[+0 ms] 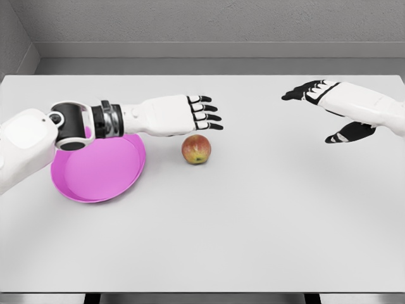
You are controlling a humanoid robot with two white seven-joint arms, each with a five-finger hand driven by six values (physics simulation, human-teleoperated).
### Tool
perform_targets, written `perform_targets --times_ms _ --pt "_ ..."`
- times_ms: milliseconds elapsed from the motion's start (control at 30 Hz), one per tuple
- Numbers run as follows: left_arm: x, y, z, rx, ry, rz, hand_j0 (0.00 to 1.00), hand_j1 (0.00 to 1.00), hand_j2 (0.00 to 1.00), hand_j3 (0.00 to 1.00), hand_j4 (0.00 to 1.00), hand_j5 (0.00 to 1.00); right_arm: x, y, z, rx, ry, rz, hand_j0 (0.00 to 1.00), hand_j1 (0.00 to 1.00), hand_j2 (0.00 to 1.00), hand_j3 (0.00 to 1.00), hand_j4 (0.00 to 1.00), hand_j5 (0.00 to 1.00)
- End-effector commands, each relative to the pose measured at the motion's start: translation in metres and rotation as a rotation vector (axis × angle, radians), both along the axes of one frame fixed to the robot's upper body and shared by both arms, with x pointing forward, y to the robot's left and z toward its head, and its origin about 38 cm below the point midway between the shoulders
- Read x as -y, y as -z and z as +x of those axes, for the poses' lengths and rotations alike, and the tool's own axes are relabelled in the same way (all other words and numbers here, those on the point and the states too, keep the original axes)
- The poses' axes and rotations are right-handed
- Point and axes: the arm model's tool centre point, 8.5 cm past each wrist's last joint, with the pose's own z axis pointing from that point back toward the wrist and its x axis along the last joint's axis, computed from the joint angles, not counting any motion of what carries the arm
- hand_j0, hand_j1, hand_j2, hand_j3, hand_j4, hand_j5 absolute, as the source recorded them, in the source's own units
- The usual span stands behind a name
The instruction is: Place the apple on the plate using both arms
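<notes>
A red-and-yellow apple [197, 149] sits on the white table, just right of a pink plate [101, 172]. My left hand [204, 113] reaches in from the left above the plate's far rim. Its fingers [209, 117] are stretched out flat, hovering just above and behind the apple, holding nothing. My right hand [319, 104] hangs over the table's far right, well away from the apple, with its fingers [300, 93] spread toward the left and thumb [347, 133] pointing down. It holds nothing. The left forearm hides part of the plate's upper edge.
The white table [253, 221] fills the view, with a grey wall behind its far edge and the front edge near the bottom of the picture.
</notes>
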Motion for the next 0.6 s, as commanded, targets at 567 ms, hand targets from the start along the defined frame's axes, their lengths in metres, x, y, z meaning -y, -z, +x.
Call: perform_targets --times_ms 567 --pt "0.006 0.018 -0.005 -0.123 -0.002 0.008 1.0 1.0 1.0 1.0 1.0 1.0 0.0 0.002 -0.001 -0.007 0.0 0.005 1.0 1.0 1.0 1.0 1.0 1.0"
